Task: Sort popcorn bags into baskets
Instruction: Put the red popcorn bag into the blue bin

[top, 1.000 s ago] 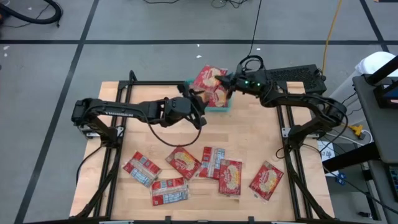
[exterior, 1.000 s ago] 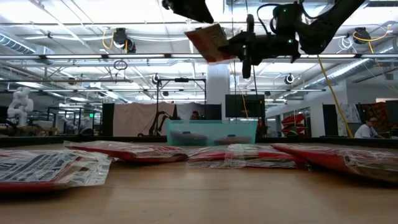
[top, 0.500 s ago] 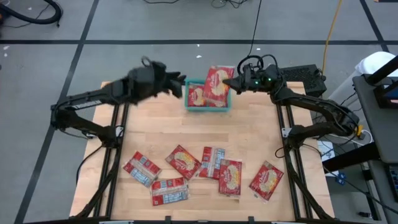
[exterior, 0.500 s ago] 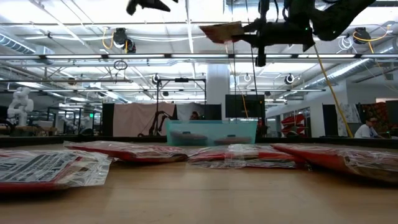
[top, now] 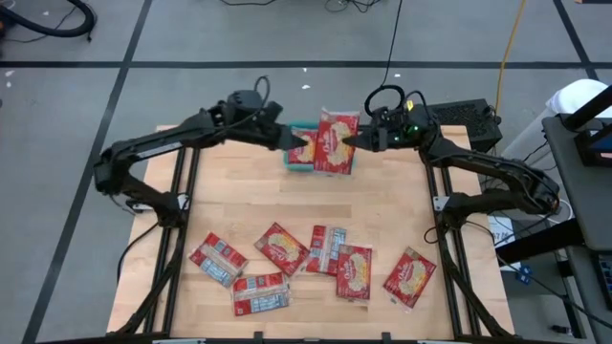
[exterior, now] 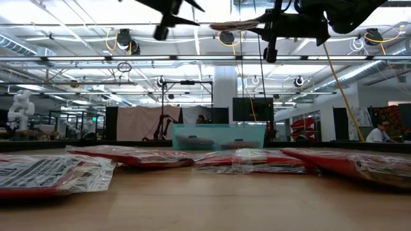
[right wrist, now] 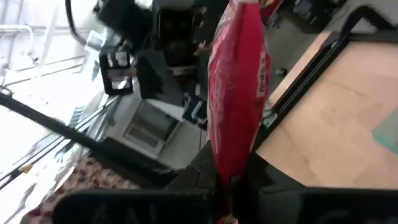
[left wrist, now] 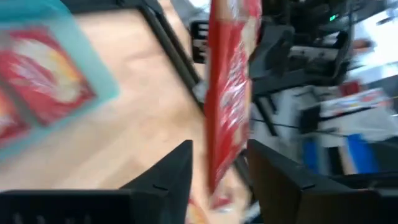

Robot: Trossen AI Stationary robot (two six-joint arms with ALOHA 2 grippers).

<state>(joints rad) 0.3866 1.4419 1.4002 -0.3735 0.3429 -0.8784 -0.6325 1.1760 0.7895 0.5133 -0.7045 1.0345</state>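
High view: right gripper clamped on edge of raised popcorn bag, held flat above teal basket at far middle of table. Left gripper just left of that bag, fingers spread either side of its edge, not gripping. Two bags lie in basket. Six more popcorn bags scattered near table's front edge.

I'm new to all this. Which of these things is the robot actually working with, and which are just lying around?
In the job: held bag, pinched by the right fingers; left fingers, open around its edge; teal tray with two bags inside; six loose bags on the table.
Lying about: black keyboard-like box; yellow cable.
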